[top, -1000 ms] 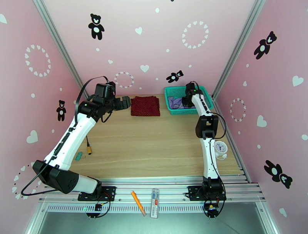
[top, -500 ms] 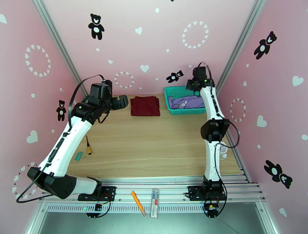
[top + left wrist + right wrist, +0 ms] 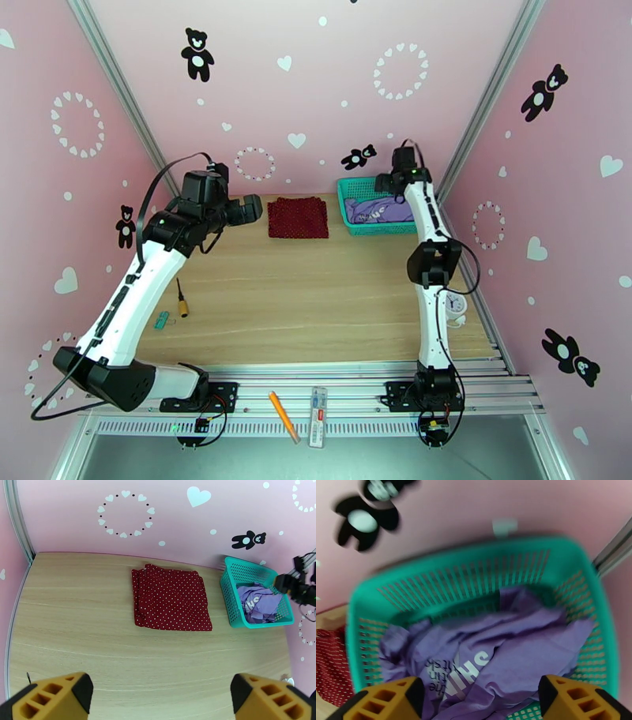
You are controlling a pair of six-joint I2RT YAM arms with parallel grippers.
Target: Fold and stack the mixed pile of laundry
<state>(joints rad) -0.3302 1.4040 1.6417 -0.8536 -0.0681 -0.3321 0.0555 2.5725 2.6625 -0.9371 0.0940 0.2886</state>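
On my table (image 3: 316, 292), the folded dark red cloth (image 3: 172, 598) lies flat near the back wall, close beside the teal basket (image 3: 378, 230) holding the crumpled lavender T-shirt (image 3: 521, 642). My right gripper (image 3: 480, 699) hangs above that shirt, jaws spread and empty; my left gripper (image 3: 162, 695) hovers over bare wood, jaws wide apart too.

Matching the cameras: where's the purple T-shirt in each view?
Top external: right of centre, purple T-shirt in the teal basket.
Left wrist: right side, inside the basket.
Right wrist: centre, crumpled in the basket.
Shared landmark: red dotted cloth, left of the basket.
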